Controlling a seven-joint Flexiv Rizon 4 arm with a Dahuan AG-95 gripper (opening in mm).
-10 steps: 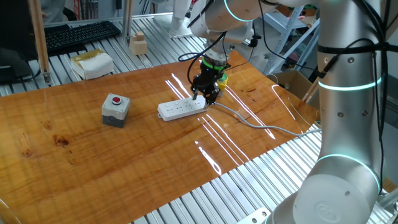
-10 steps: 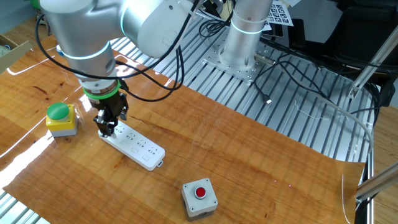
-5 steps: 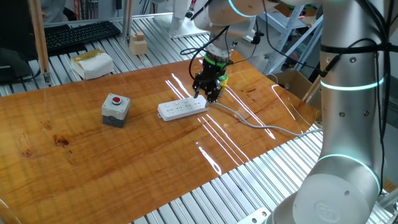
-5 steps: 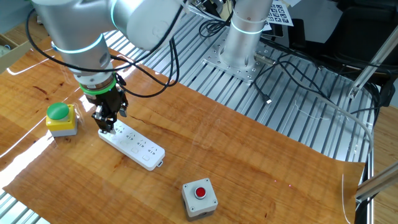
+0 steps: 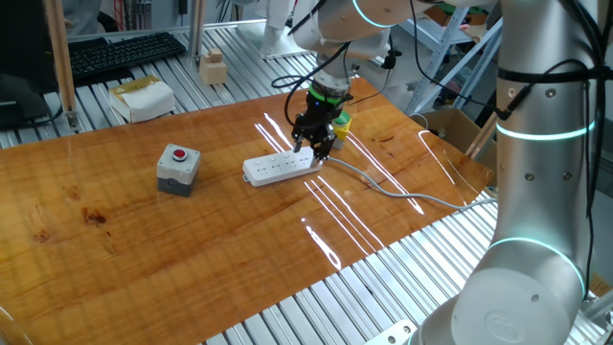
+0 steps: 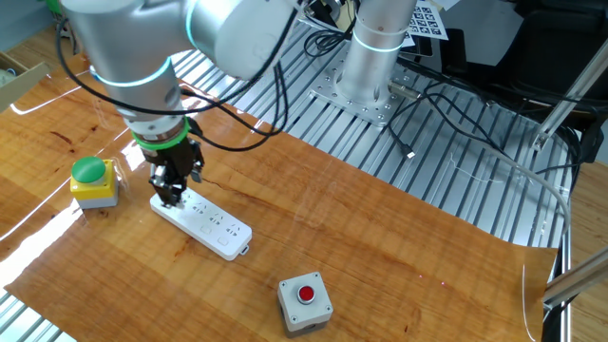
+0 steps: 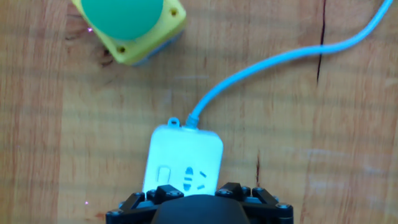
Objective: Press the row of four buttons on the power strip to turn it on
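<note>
Big picture first: the wooden table (image 5: 192, 240) fills the scene, its glossy top catching streaks of light, with ribbed metal rails running along its edges. The silver arm (image 6: 142, 57) reaches in over the table and hangs its hand (image 6: 172, 195) straight down over the power strip (image 6: 201, 218). That power strip lies flat well inside the table top, toward the edge where the yellow and green box (image 6: 92, 180) sits, and its pale cable (image 5: 393, 192) trails off toward the table's corner by the arm's base. The hand is right above the cable end of the strip, fingertips very close to the top face or on it; contact is hard to call from here. The fingers are parted about halfway, and the hand view shows them spread at the bottom of the frame; nothing appears to be held. Along the strip runs the row of four buttons (image 5: 281, 164), one small switch (image 7: 163, 175) showing clearly beside a socket. The grey box with the red button (image 5: 178, 169) stands well apart, farther along the table.
</note>
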